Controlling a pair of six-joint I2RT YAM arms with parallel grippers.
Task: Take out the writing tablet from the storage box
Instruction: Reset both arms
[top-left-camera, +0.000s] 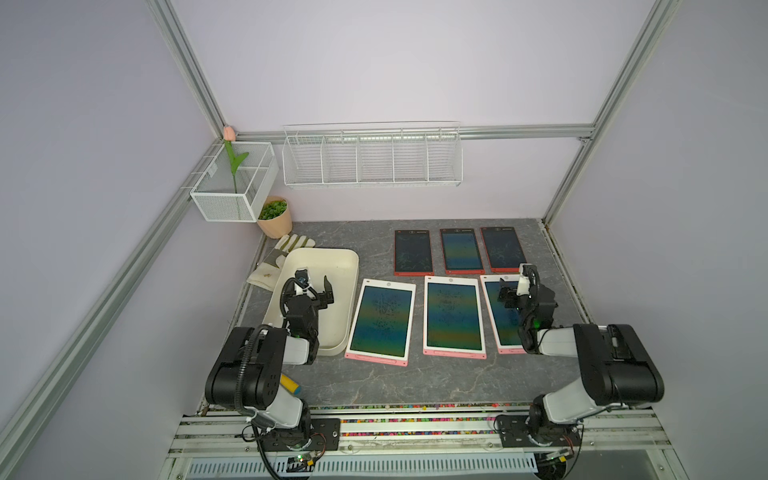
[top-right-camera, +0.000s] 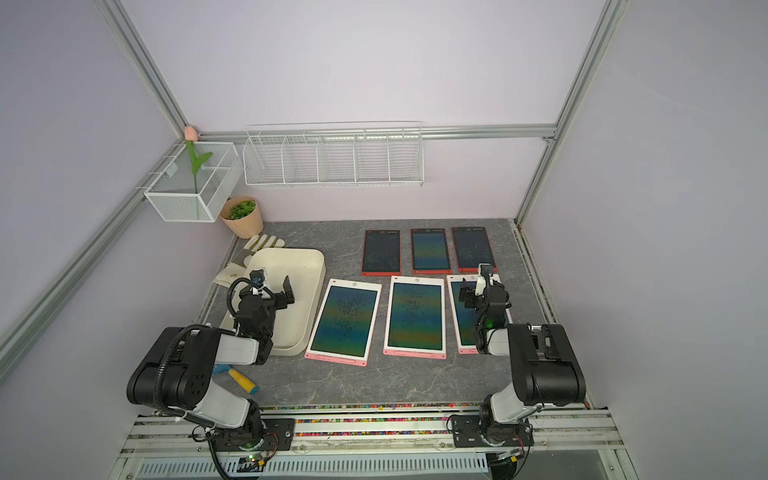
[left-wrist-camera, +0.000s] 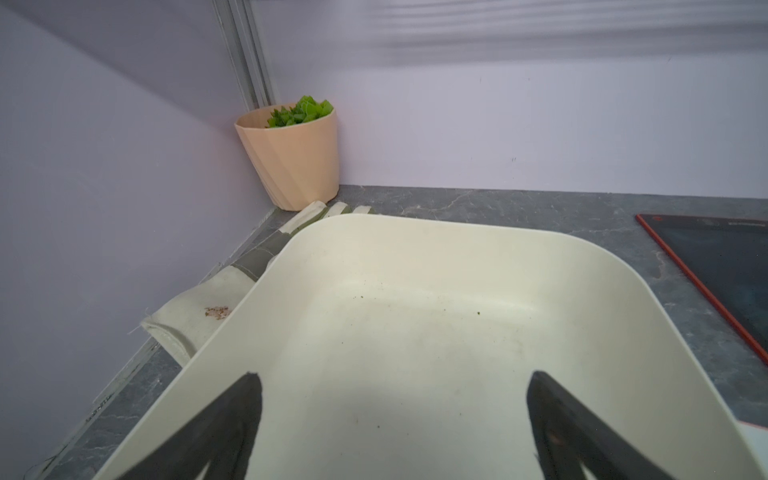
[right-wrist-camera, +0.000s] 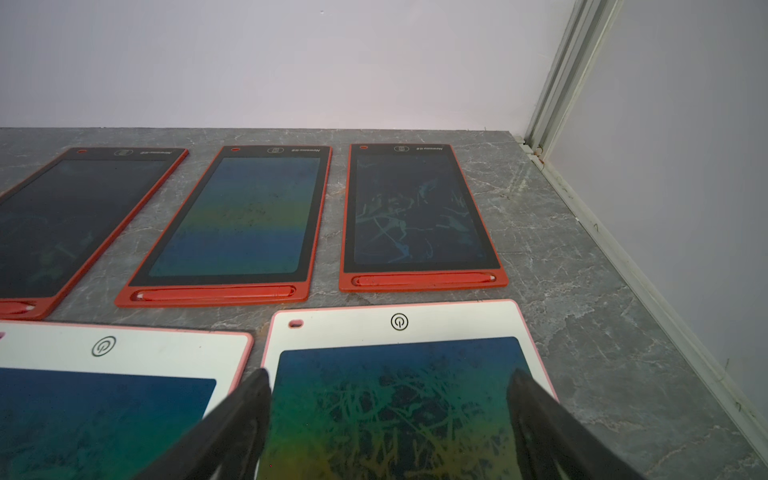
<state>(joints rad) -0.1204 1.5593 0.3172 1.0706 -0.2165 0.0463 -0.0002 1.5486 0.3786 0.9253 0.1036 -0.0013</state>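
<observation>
The cream-white storage box (top-left-camera: 332, 266) (top-right-camera: 301, 266) sits at the left of the table, and its inside (left-wrist-camera: 415, 316) shows only a few specks. My left gripper (top-left-camera: 316, 282) (left-wrist-camera: 392, 376) hovers open over it, holding nothing. To the right of the box, three pink-framed writing tablets (top-left-camera: 381, 320) lie flat in a row. Three smaller red-framed tablets (top-left-camera: 412, 251) (right-wrist-camera: 232, 220) lie behind them. My right gripper (top-left-camera: 514, 282) (right-wrist-camera: 390, 372) is open just above the rightmost pink-framed tablet (right-wrist-camera: 399, 399), with nothing between its fingers.
A work glove (top-left-camera: 270, 259) lies partly under the box's far left corner. A peach plant pot (top-left-camera: 276, 218) stands in the back left corner. White wire baskets (top-left-camera: 372, 160) (top-left-camera: 232, 187) hang on the walls. A yellow and blue tool (top-left-camera: 291, 384) lies by the left arm's base.
</observation>
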